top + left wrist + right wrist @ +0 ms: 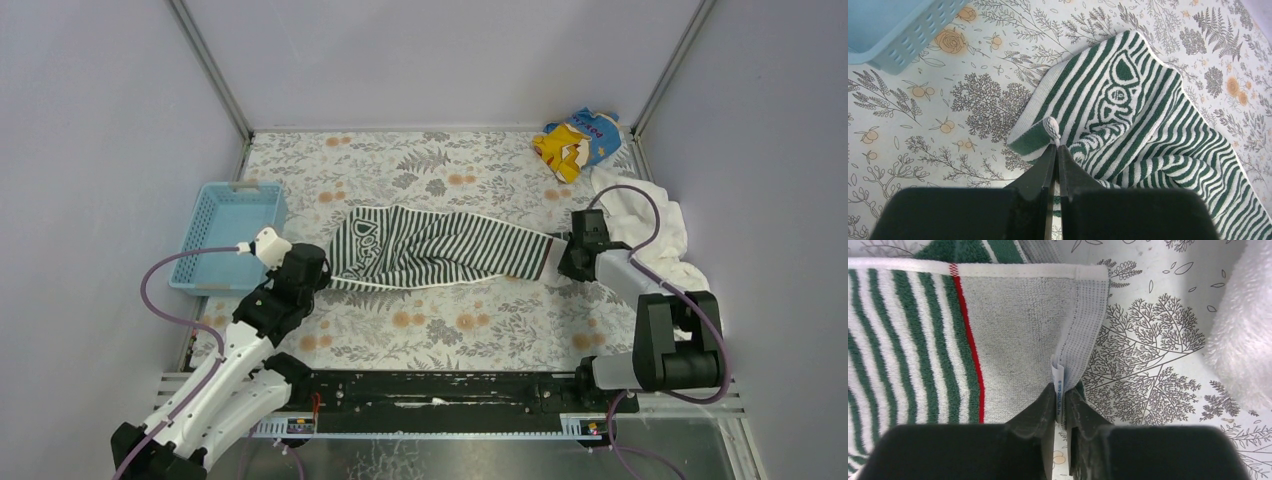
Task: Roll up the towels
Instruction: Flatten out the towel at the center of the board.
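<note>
Striped towel (440, 250) lies stretched across the middle of the table (450, 330). We pinch both ends: the left gripper (1057, 146) is pressed tight on its left corner, and the right gripper (1063, 392) nips the grey hem by the label. The blue basket (228, 232) stands just left, apart. The white towel (650, 225) is heaped beside the right end, at the table's edge.

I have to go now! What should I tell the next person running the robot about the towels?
Left gripper: jaws shut on a left corner of the striped towel.
Right gripper: jaws shut on its right edge, by the label.
Striped towel lies stretched out between the arms; white towel is heaped at the right edge.
Done: nothing rolled yet.
Left: roll all three towels.
</note>
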You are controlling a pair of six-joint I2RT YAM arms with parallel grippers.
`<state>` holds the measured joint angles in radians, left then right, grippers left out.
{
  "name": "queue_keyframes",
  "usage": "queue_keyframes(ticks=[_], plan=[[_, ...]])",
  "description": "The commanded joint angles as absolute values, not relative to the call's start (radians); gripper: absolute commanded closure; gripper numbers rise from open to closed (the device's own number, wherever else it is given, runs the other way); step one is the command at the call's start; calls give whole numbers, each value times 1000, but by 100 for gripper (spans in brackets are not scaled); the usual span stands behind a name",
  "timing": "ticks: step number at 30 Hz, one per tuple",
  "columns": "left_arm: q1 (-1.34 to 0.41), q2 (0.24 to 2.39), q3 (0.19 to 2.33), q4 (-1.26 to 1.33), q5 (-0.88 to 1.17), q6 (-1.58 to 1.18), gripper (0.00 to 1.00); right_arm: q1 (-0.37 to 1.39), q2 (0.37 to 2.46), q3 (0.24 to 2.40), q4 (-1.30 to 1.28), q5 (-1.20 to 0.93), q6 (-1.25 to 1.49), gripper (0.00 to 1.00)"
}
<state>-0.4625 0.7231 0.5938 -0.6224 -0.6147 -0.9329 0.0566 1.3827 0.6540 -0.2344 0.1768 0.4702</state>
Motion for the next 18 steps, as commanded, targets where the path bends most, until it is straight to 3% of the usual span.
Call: queue_keyframes(ticks=[1, 5, 12, 16, 18], plan=[[-456, 698, 635, -613, -660, -925, 100, 52, 1309, 750, -265, 177, 425, 87], [-456, 699, 640, -620, -661, -922, 100, 52, 1347, 889, -278, 118, 400, 88], [-456, 704, 664, -638, -682, -902, 100, 51, 1600, 1196, -312, 62, 386, 87], [-455, 701, 670, -643, -699, -889, 100, 52, 1786, 1389, -333, 24, 383, 82], [-456, 701, 670, -642, -697, -891, 100, 52, 1848, 1466, -334, -6, 379, 71]])
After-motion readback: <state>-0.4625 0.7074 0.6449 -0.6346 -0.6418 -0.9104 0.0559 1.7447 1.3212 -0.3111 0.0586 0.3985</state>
